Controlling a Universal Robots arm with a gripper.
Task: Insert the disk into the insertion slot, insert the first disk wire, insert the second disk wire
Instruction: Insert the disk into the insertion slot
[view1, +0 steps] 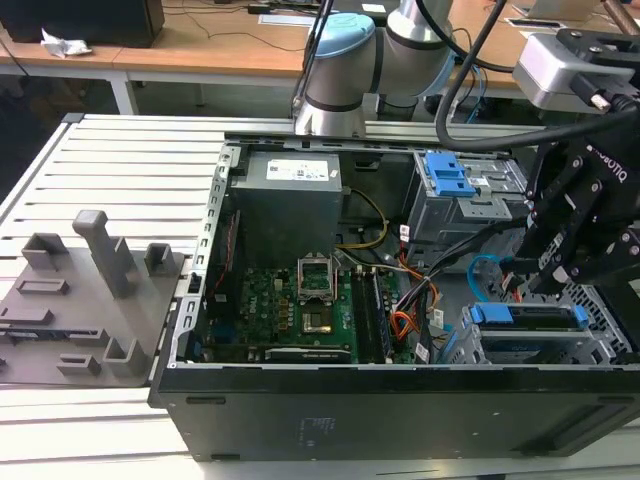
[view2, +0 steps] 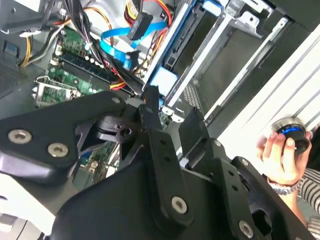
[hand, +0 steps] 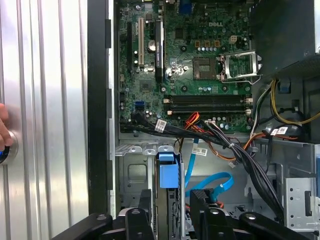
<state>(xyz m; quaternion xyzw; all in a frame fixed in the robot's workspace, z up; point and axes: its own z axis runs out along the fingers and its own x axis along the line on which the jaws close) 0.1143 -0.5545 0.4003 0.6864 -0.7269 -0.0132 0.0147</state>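
Observation:
The disk (view1: 527, 318), silver with a bright blue carrier, lies in the insertion slot (view1: 603, 338), a light grey metal cage at the case's corner on the exterior view's right. My black gripper (view1: 562, 268) hangs just above it. In the first wrist view its fingers (hand: 145, 210) stand open on either side of the carrier's blue end (hand: 167, 172), apart from it. The second wrist view shows the gripper (view2: 170, 107) over the same blue tab (view2: 162, 77). A loose blue flat cable (hand: 216, 182) with a black plug (view2: 140, 25) curls beside the cage.
A taller grey box with a blue latch (view1: 450, 178) stands behind the cage. Black and orange wire bundles (hand: 225, 142) cross between the motherboard (view1: 290, 300) and the cage. A person's hand (view2: 280, 150) rests on a round button outside the case. A grey fixture (view1: 80, 290) lies at the exterior view's left.

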